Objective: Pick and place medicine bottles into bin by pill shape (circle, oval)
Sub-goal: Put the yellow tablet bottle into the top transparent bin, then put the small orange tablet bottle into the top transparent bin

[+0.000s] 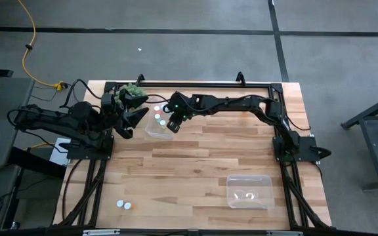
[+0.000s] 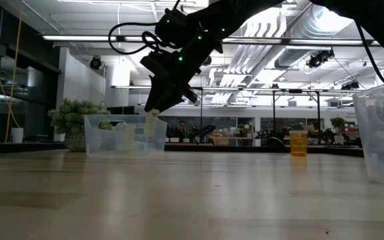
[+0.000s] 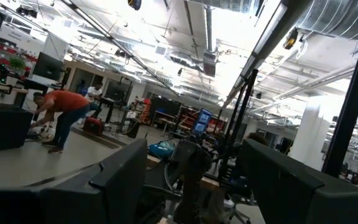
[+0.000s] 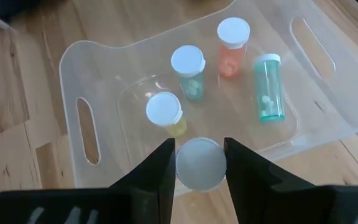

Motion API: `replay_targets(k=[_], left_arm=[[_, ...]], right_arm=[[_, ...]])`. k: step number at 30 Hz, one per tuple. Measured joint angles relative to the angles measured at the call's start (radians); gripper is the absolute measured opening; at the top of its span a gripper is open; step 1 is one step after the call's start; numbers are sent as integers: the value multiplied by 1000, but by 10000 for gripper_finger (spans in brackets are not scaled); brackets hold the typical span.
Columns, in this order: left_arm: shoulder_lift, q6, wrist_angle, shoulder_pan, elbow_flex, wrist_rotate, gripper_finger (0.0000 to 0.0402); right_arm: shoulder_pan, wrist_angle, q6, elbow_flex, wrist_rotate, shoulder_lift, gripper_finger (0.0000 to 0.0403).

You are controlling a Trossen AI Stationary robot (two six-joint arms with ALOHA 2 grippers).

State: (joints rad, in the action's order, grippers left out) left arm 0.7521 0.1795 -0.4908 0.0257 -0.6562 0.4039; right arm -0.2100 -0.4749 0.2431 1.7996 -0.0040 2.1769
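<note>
A white-capped bottle (image 4: 199, 163) sits clamped between the right gripper's (image 4: 199, 168) fingers, low in the wrist frame's centre, over the clear bin's (image 4: 79, 74) near rim. Inside that bin four bottles rest: a yellow one (image 4: 165, 113) standing, a teal one (image 4: 189, 70) standing, a reddish one (image 4: 232, 45) standing, and a green one (image 4: 268, 87) lying flat. Two more bottles (image 1: 123, 204) stand at the overhead frame's lower left.
</note>
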Motion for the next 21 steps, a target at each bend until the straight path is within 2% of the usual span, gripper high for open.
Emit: replay_targets(k=[11,16,21], left_arm=[[0,0,0,0,0,0,252],[0,0,0,0,0,0,252],[0,0,8,1,0,-1,252]], right_arm=[[0,2,10,0,0,0,184],[0,-5,-59,-2,4,-19,192],[8,-104,-155,-19,75,-126,193]])
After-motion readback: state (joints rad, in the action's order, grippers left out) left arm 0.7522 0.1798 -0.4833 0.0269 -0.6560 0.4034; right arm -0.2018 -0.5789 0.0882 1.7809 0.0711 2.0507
